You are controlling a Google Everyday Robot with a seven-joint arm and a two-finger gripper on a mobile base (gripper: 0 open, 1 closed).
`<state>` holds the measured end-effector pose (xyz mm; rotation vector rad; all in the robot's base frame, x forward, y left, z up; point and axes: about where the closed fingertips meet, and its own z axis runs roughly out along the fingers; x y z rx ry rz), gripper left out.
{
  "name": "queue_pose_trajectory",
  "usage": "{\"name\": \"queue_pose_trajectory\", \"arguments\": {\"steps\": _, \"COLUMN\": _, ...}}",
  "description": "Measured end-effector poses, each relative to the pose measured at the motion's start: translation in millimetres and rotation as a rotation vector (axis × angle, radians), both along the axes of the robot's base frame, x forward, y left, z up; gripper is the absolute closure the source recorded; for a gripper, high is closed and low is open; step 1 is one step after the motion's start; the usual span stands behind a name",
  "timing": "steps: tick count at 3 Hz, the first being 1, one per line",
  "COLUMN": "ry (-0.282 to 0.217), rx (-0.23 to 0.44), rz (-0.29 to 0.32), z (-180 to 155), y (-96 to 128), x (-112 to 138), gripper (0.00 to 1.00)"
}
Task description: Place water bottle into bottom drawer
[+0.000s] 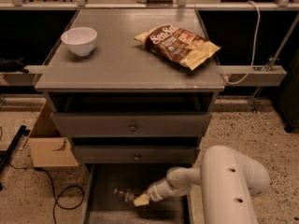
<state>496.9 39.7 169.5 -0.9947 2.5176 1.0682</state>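
One grey cabinet (126,69) with a flat, matt top stands on a speckled stone floor (261,139). It has three grey drawers. The two upper drawers (93,124) each carry one small round metal knob (133,127) in the middle of the front, and both are pulled out a little. The bottom drawer (110,178), a wide shallow grey tray with a plain smooth floor, is pulled out far under them.

One small clear ribbed plastic water bottle (123,195) lies on its side on the floor of this bottom drawer, near the middle and toward the front. One gripper (141,200), with a pale yellow tip, is low inside the same drawer, right against the right end of the bottle. Whether the claw is clenched on the bottle or released, I cannot tell. The gripper sits at the end of one white, smooth, rounded robot arm (229,181) that reaches in from the lower right.

On the cabinet top there are two things, well apart: one white glossy round bowl (79,40) near the left back corner, and one crinkled brown and yellow snack bag (177,45) lying flat toward the right.

Left of the cabinet stands one open brown cardboard box (49,146), and one thin black cable (56,199) curls on the floor in front of it. One white cable (252,36) hangs at the right.
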Motion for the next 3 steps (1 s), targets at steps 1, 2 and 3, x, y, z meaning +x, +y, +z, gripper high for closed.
{"name": "queue_pose_trajectory", "arguments": {"steps": 1, "ry": 0.0, "rx": 0.0, "rz": 0.0, "z": 0.0, "y": 0.0, "x": 0.0, "gripper": 0.32}}
{"name": "queue_pose_trajectory", "arguments": {"steps": 2, "ry": 0.0, "rx": 0.0, "rz": 0.0, "z": -0.1, "y": 0.2, "x": -0.2, "gripper": 0.0}}
{"name": "queue_pose_trajectory", "arguments": {"steps": 3, "ry": 0.0, "rx": 0.0, "rz": 0.0, "z": -0.1, "y": 0.2, "x": -0.2, "gripper": 0.0}}
